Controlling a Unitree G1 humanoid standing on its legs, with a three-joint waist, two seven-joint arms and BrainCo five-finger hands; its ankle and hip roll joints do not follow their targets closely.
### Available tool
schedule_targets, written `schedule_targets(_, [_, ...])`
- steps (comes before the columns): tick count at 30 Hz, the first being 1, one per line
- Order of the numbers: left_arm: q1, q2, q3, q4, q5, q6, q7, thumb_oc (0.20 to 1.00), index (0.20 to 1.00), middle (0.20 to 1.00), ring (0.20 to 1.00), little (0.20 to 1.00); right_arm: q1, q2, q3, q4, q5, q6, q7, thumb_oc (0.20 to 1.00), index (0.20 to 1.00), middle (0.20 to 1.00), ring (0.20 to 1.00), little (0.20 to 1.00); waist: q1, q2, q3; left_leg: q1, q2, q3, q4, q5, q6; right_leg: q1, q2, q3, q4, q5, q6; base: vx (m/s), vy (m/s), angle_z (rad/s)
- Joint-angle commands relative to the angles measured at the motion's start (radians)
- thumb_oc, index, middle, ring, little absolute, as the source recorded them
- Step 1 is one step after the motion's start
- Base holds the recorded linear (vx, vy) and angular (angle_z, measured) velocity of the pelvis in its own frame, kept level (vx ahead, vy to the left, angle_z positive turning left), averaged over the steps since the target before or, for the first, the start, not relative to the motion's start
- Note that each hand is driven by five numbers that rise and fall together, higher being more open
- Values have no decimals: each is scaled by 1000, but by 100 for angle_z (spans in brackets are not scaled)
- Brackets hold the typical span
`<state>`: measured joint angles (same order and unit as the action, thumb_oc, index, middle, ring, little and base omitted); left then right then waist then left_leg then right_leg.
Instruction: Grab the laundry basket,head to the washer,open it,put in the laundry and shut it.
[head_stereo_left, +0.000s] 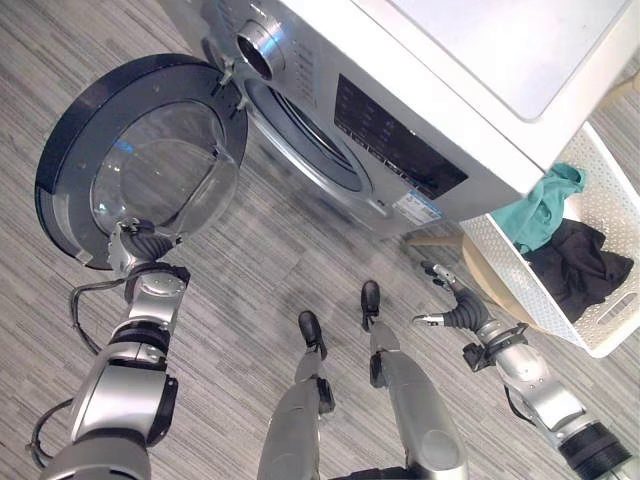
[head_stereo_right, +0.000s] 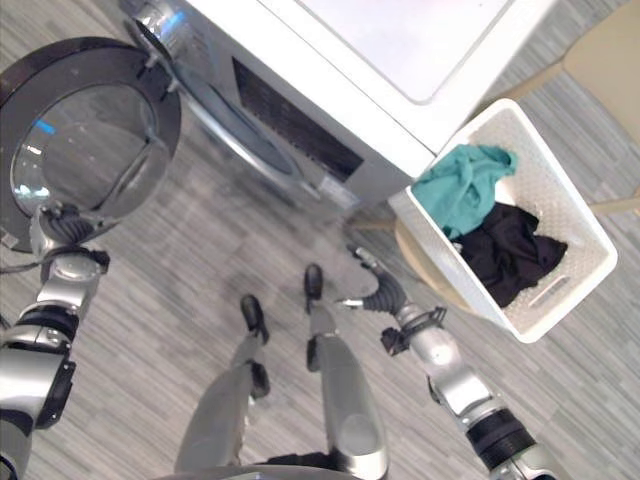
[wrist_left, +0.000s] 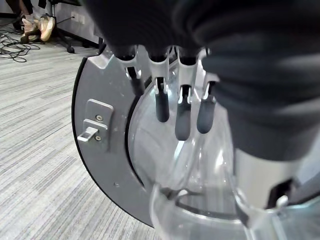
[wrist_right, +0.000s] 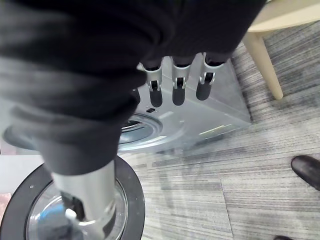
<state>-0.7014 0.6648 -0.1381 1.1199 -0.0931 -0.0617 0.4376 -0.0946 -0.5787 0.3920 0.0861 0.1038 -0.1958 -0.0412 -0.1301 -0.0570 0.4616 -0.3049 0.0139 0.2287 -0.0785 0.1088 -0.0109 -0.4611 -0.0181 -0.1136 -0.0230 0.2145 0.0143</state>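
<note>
Washer (head_stereo_left: 480, 90) door (head_stereo_left: 140, 150) swung open; left hand (head_stereo_left: 135, 245) at its rim, fingers straight. Right hand (head_stereo_left: 450, 300) relaxed, empty, near basket (head_stereo_right: 560, 300), laundry (head_stereo_right: 490, 220) fully in view. Labels unreadable.

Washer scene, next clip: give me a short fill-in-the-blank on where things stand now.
1. The washer door is ____.
2. The left hand is at the rim of the ____.
3. The teal cloth and black cloth lie in the ____.
4. The right hand holds ____.

Missing words: open; door; basket; nothing
</note>
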Motion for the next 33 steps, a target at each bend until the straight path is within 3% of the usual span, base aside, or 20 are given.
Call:
schedule_targets(1, [28,94,57,31,37,-4,43,1000,1000,1000,1000,1000,48,30,-23,-72,48,-54,2,1000,1000,1000,1000,1000,15,-58,-33,-35,-57,-78,136,-139,7,-8,-71,36,39,-60,149,0,0,0])
schedule_targets(5, [160,12,81,-79,26,-34,36,1000,1000,1000,1000,1000,42,46,-21,-64,39,-48,3,1000,1000,1000,1000,1000,28,-56,-56,0,-56,-77,146,-157,8,31,-68,47,37,-70,143,38,-18,2])
schedule_targets(9, [362,-124,90,-233,18,-66,-5,1000,1000,1000,1000,1000,42,57,-49,-69,10,-36,4,1000,1000,1000,1000,1000,38,-41,-103,71,-57,-67,143,-182,13,93,-66,61,37,-88,141,108,35,-9])
schedule_targets(10, [465,-190,81,-293,30,-71,-32,1000,1000,1000,1000,1000,59,55,-76,-75,-14,-30,8,1000,1000,1000,1000,1000,37,-30,-129,117,-61,-58,139,-194,19,128,-65,70,43,-103,142,114,63,-10])
schedule_targets(17, [675,-323,27,-274,102,-54,-151,1000,1000,1000,1000,1000,143,46,-196,-121,-123,-16,14,1000,1000,1000,1000,1000,15,14,-218,253,-77,-25,112,-213,40,216,-53,108,74,-128,155,90,67,-21])
schedule_targets(21, [713,-358,24,-234,112,-49,-179,1000,1000,1000,1000,1000,158,53,-229,-144,-160,-24,0,1000,1000,1000,1000,1000,7,32,-218,300,-64,9,94,-213,49,204,-34,94,160,-151,169,-5,38,-36])
schedule_targets(22, [738,-372,19,-205,122,-46,-186,1000,1000,1000,1000,1000,162,58,-235,-154,-171,-28,-4,1000,1000,1000,1000,1000,18,45,-216,325,-40,50,85,-209,48,192,-63,-19,242,-179,169,18,-10,-95])
schedule_targets(24, [747,-389,17,-163,131,-33,-202,1000,1000,1000,1000,1000,166,58,-244,-176,-177,-30,-6,1000,1000,1000,1000,1000,27,53,-226,346,-16,89,68,-197,44,210,-116,-158,280,-214,147,68,-46,-134])
schedule_targets(25, [750,-396,13,-136,140,-29,-210,1000,1000,1000,1000,1000,168,57,-247,-179,-179,-29,-4,1000,1000,1000,1000,1000,28,59,-237,366,-6,91,56,-212,39,225,-124,-178,305,-249,148,97,-43,-133])
schedule_targets(29, [751,-416,15,-66,156,-21,-224,1000,1000,1000,1000,1000,160,55,-244,-183,-176,-28,-2,1000,1000,1000,1000,1000,37,62,-263,391,10,146,40,-213,34,242,-158,-236,315,-250,144,102,-128,-92])
schedule_targets(30, [755,-420,18,-48,162,-18,-225,1000,1000,1000,1000,1000,145,53,-236,-181,-184,-28,-7,1000,1000,1000,1000,1000,46,61,-282,402,19,190,50,-228,24,272,-185,-297,260,-239,144,76,-138,-102])
schedule_targets(33, [756,-423,20,-39,160,-21,-232,1000,1000,1000,1000,1000,147,51,-232,-183,-181,-27,-1,1000,1000,1000,1000,1000,45,49,-298,401,25,200,92,-242,15,323,-161,-275,181,-248,136,130,-182,-64])
